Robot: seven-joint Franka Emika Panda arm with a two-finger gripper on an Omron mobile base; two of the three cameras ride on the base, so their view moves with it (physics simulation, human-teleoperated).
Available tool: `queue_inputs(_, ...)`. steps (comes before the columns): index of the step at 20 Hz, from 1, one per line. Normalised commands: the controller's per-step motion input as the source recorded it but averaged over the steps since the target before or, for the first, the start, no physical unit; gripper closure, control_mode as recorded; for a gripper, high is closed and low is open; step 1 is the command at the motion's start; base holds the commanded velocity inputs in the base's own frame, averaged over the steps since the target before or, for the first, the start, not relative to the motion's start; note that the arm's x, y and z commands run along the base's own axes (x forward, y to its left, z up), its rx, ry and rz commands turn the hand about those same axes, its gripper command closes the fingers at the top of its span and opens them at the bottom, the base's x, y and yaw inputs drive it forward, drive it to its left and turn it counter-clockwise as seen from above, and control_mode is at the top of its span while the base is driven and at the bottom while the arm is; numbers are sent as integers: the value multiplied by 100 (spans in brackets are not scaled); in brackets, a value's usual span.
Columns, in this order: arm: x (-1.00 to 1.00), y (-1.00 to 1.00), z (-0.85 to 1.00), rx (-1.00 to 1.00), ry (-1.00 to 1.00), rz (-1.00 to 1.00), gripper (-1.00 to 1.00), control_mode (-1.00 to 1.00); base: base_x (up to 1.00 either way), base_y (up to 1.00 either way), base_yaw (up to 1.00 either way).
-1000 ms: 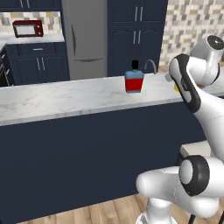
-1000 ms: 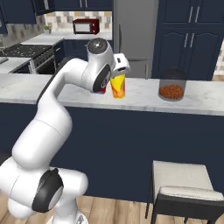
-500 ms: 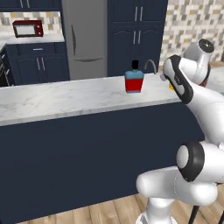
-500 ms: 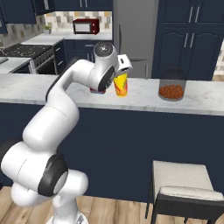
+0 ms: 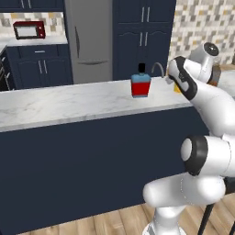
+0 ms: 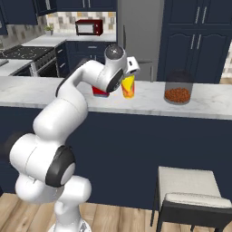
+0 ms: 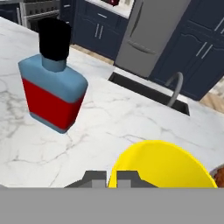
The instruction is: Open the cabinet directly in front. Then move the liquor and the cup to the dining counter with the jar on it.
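Observation:
The yellow cup (image 6: 128,87) is pinched at its rim by my shut gripper (image 7: 111,179), just over the marble dining counter (image 6: 204,108). In the hand view the cup's rim (image 7: 162,166) curves right in front of the fingertips. The liquor (image 5: 141,85), red below, blue above and black-capped, stands upright on the counter (image 5: 69,103) just left of the cup, with my arm covering part of it (image 6: 99,92) in the right base view. The liquor (image 7: 54,96) shows whole in the hand view. The jar (image 6: 177,88) stands to the cup's right. The cabinet is in view.
A sink with a curved faucet (image 7: 175,89) is set into the counter beyond the cup. A grey fridge (image 5: 89,41) and tall navy cupboards (image 5: 142,32) line the back wall. A red microwave (image 5: 30,30) sits on the far worktop. A stool (image 6: 195,199) stands before the counter's base.
My hand has carried the cup a little further over the counter, toward the jar's side. The liquor and the jar have stayed put.

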Motion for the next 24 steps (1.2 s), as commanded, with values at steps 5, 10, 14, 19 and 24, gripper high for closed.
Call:
queue_inputs(5,34,-1,-38,0,0,5,100,-100,0,0,0)
queue_inputs(10,30,-5,-39,0,-1,5,100,-100,0,0,0)
queue_inputs(14,37,-5,-31,0,-1,6,100,-100,0,0,0)
queue_inputs(19,41,-5,-16,0,-4,4,100,-100,0,0,0)
queue_inputs(24,46,-8,-13,0,-2,4,100,-100,0,0,0)
